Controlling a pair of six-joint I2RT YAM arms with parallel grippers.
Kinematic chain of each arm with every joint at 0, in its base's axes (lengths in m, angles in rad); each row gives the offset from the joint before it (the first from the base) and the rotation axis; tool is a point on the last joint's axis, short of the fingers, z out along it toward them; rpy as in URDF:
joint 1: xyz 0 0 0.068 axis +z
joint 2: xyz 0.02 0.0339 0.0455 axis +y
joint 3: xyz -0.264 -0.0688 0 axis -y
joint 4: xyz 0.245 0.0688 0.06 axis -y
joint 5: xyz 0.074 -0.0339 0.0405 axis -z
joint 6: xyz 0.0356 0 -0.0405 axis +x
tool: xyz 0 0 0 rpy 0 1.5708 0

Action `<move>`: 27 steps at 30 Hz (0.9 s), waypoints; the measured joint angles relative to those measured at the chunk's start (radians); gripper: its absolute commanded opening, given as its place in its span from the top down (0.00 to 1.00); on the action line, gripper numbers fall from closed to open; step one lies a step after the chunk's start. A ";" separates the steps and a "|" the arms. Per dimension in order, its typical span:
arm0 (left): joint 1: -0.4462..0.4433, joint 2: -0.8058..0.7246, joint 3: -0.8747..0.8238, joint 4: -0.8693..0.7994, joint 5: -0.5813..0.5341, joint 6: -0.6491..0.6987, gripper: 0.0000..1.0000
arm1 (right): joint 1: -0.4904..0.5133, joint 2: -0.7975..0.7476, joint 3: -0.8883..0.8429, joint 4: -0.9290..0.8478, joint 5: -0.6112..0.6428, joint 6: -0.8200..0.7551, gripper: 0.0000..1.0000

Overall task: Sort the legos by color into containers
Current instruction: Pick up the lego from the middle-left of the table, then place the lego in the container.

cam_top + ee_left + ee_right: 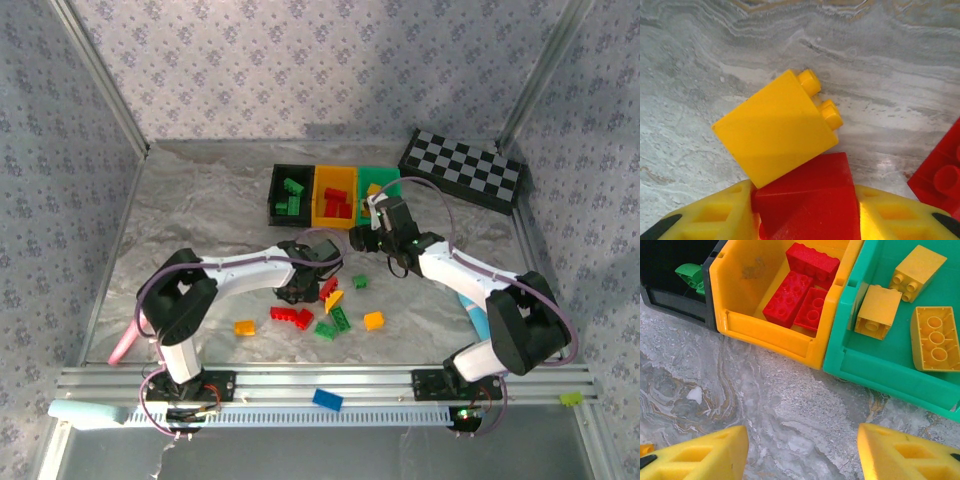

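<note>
Marble-pattern table (200, 210) is seen under both arms. A checkered board (462, 170) is laid at the far right corner.

Three bins are lined up side by side, touching, at the far middle:
- The black bin (276, 192) is on the left, with green bricks (291, 195) inside.
- The yellow bin (334, 178) is in the centre, with red bricks (801, 297) inside.
- The green bin (880, 370) is on the right, with yellow bricks (910, 300) inside.

The right gripper (802, 450) is held just in front of the yellow and green bins, over bare table. Its fingers are spread and nothing is seen between them.

The left gripper (300, 288) is lowered to the table among the loose pieces. In its wrist view a red brick (807, 195) is pinched between the fingers (710, 220), with both pads pressed on its sides. A yellow brick (777, 132) is lying on its side, touching the red brick's far edge. A second red piece (940, 170) is cut off at the right edge.

Loose bricks are scattered near the arms: an orange one (245, 327), a red pair (291, 317), a green pair (333, 324), another orange one (373, 320) and a single green one (360, 282). A blue brick (327, 400) is lying on the front rail.
</note>
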 measured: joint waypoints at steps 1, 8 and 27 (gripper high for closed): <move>-0.001 -0.013 0.001 0.000 -0.006 0.008 0.57 | 0.000 -0.002 -0.005 0.005 0.003 0.000 0.39; 0.006 -0.132 0.064 0.016 -0.056 0.066 0.56 | -0.005 -0.069 -0.051 0.021 0.033 0.011 0.39; 0.269 0.409 0.930 0.012 -0.048 0.432 0.53 | -0.035 -0.171 -0.118 0.051 0.069 0.053 0.39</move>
